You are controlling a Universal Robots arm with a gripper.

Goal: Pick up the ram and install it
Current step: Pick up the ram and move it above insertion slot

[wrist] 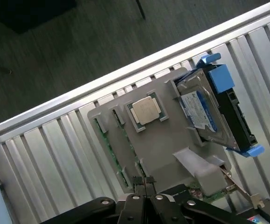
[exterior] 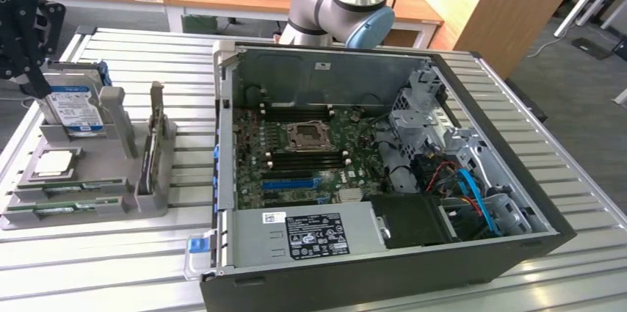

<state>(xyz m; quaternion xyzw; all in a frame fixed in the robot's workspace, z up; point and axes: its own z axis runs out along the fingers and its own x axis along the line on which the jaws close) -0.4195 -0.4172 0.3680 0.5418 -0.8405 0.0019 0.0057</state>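
- the claw (exterior: pixel 41 92) (wrist: pixel 144 183) hangs at the exterior view's left; its two fingers are pressed together and nothing is between them
- under the claw sits the grey holder (exterior: pixel 147 203); the ram (wrist: pixel 123 175) stands on its edge in a slot there, well below the claw tips, not held; a second ram stick (wrist: pixel 134 156) stands in the next slot
- farther from the claw tips, on the same holder, lies the silver cpu chip (wrist: pixel 146 111); behind it leans the blue-labelled hard drive (wrist: pixel 204 112)
- well apart from the claw, toward the exterior view's right, the open computer case (exterior: pixel 392 271) lies on the slatted table (exterior: pixel 98 271); its motherboard (exterior: pixel 343 152) is showing
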